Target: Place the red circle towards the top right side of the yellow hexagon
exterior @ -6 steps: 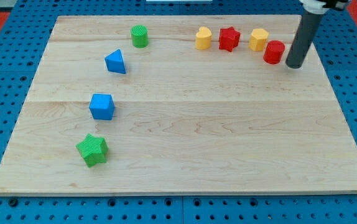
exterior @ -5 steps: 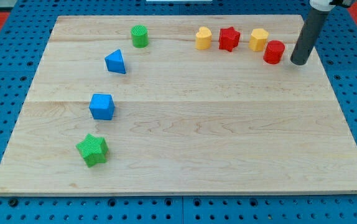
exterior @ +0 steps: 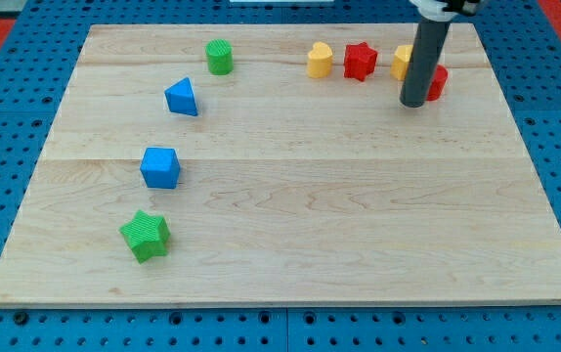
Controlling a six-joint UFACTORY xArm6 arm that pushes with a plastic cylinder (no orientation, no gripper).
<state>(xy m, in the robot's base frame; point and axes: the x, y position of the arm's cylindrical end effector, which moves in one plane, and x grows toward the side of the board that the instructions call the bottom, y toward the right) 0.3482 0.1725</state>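
You have only one camera view here, so everything comes from it.

My tip [exterior: 415, 103] stands near the view's top right part of the wooden board [exterior: 290, 235]. The tool is a plain dark rod with no jaws, so there is nothing to be apart, together or clamped; it only pushes. The rod covers a part of two blocks. The red circle [exterior: 440, 82] is just behind the rod on the view's right, and only its right part shows. The yellow hexagon [exterior: 402, 62] is just behind the rod on the view's left and a little higher, and only its left part shows. I cannot tell if the tip touches either block, because the rod hides the place of contact.

In my judgement the red circle now lies to the lower right of the hexagon, very close to it, so it must go up and a little right.

What can go wrong: the tip is between or below the two blocks, so a push toward the top can hit the hexagon too and move the reference itself. A push that is off centre can let the round block slip aside. The top edge of the board is near, so a long push can send the circle off.

The red star [exterior: 360, 61] and yellow heart [exterior: 320, 60] stand in the same row, on the left of the hexagon. The green cylinder [exterior: 220, 57], blue triangle [exterior: 182, 97], blue cube [exterior: 160, 167] and green star [exterior: 146, 236] are well apart, on the view's left.
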